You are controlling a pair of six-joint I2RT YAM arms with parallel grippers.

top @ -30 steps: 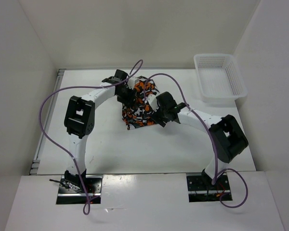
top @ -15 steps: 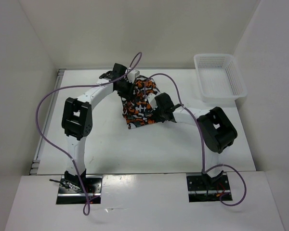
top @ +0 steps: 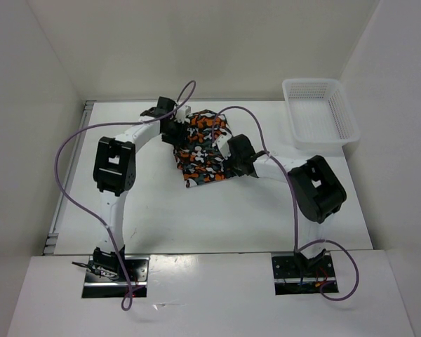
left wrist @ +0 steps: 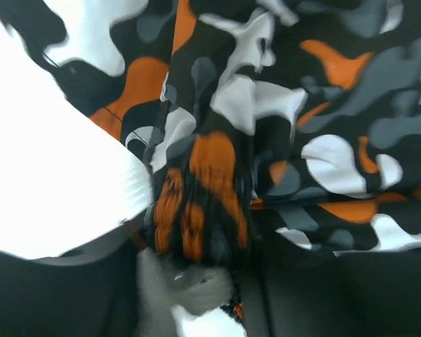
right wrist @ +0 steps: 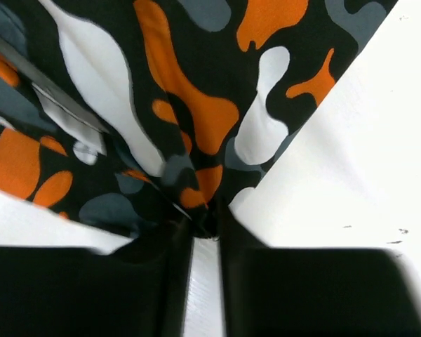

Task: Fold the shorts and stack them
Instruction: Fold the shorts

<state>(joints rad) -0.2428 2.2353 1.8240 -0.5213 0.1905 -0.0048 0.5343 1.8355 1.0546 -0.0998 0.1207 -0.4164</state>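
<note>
Shorts sit centre frame; your right gripper pinches their edge, jaws narrow; left gripper buried in cloth, cannot tell.

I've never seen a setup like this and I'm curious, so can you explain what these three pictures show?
Two robot arms are bolted at the near edge of a white table. The wide picture looks down from above and behind them; the two close-ups come from cameras on their wrists. Camouflage shorts lie between the arms, and a white basket sits at the far right. The right end effector pinches the shorts' edge. The left end effector is at the cloth too, but its grip is unclear.
</note>
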